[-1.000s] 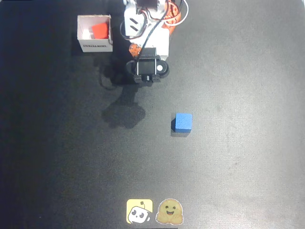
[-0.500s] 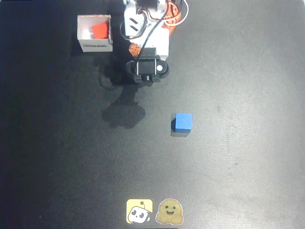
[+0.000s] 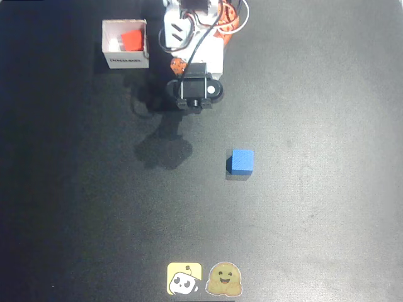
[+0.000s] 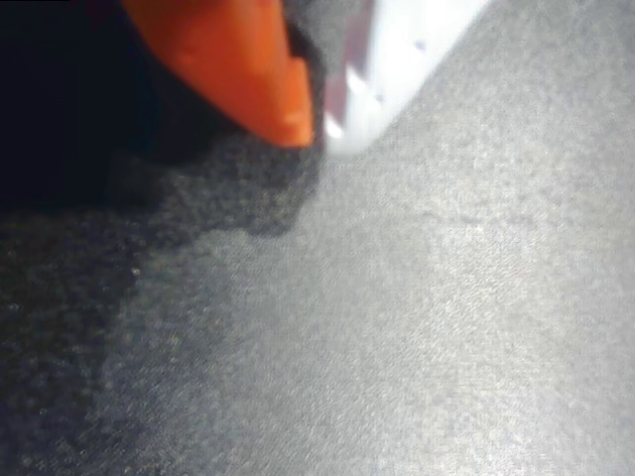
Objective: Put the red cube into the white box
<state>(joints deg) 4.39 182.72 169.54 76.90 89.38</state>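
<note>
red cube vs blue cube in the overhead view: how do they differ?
Colour: the red cube is bright red, the blue cube blue. Place: the red cube sits inside the white box at upper left; the blue cube lies bare on the dark table, near the middle. Both look like similar small cubes, neither held.

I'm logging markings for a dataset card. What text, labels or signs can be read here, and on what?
White box: dark lettering on its side wall, too small to read.
Yellow sticker: a cartoon robot face, no words.
Tan sticker: a smiling face with hands, no words.
</note>
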